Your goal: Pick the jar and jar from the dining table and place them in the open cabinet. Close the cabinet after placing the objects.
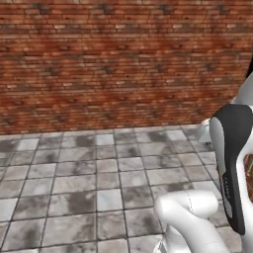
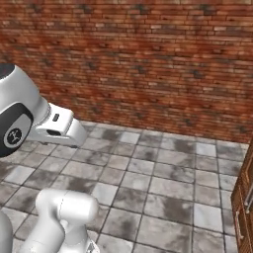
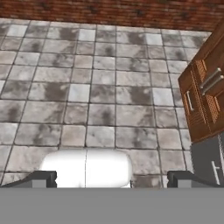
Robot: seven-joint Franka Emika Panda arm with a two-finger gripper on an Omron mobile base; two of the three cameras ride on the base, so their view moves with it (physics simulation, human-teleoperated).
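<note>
The jars and the dining table are out of view. In the hand view my gripper is open, its two dark fingertips set wide apart at the bottom, with nothing between them. It looks down on grey stone floor tiles. My white arm rises at the right of the left base view, and the arm stands at the left of the right base view.
A red brick wall runs across the back, beyond the tiled floor. A brown wooden cabinet with silver handles stands at the right, a dark grey appliance front beside it. A wooden unit edge shows at the far right.
</note>
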